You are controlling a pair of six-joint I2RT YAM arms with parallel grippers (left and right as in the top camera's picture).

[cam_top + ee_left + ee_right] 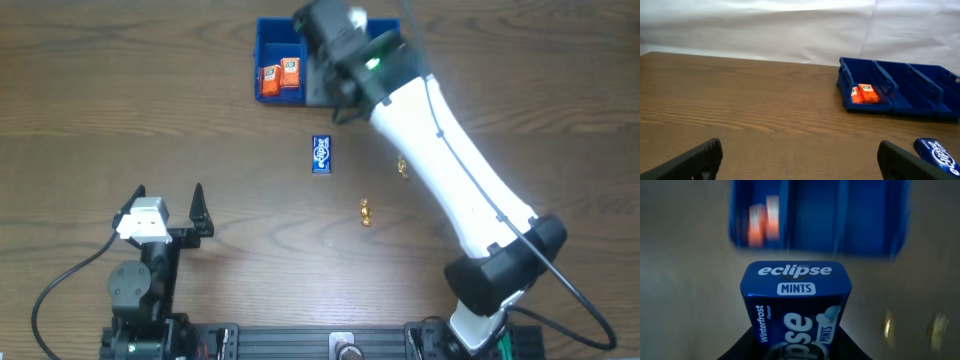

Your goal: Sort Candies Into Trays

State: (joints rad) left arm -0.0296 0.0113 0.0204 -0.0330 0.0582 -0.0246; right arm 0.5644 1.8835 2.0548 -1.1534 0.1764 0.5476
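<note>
A blue tray (268, 40) with several compartments stands at the table's far side. Two orange candy boxes (281, 76) lie in its left compartment. My right gripper (338, 96) hangs just before the tray's front edge, shut on a blue mint tin (795, 305), with the tray (865, 225) and the orange boxes (762, 220) beyond it. A second blue mint tin (321, 154) lies flat on the table near the middle. My left gripper (169, 195) rests open at the near left with nothing between its fingers.
Two small gold-wrapped candies (367, 212) (402, 167) lie on the wood right of the loose tin. In the left wrist view the tray (890, 87) sits far ahead and the loose tin (937, 154) nearer, at the lower right, with bare wood between.
</note>
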